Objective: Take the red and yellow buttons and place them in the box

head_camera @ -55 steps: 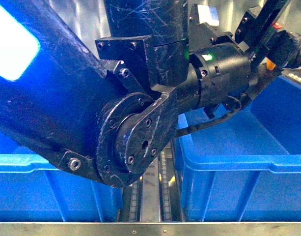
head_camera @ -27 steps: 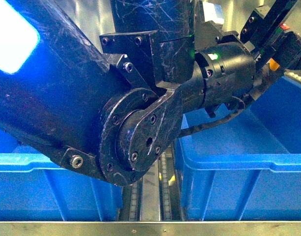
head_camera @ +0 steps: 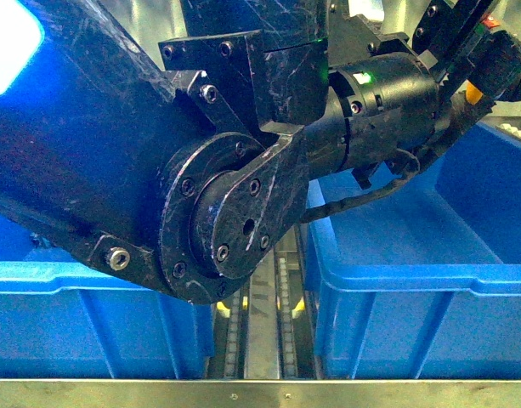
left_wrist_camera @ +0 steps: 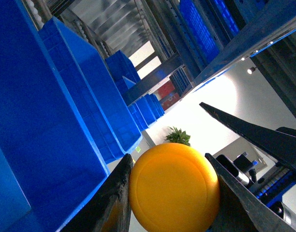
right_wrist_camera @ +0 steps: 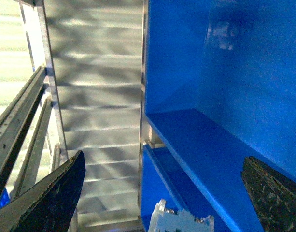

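Yellow button clamped snug between the left pincer's fingers, and there's a glimpse of it at the front view's upper right, above the right-hand blue bin. Right pincer gapes wide, holding nothing.

The button has a glossy yellow cap, the boxes are plain blue, and the arm is scratched black.

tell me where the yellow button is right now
Left wrist view: the yellow button is pinched in the left gripper, blue bins beyond it.
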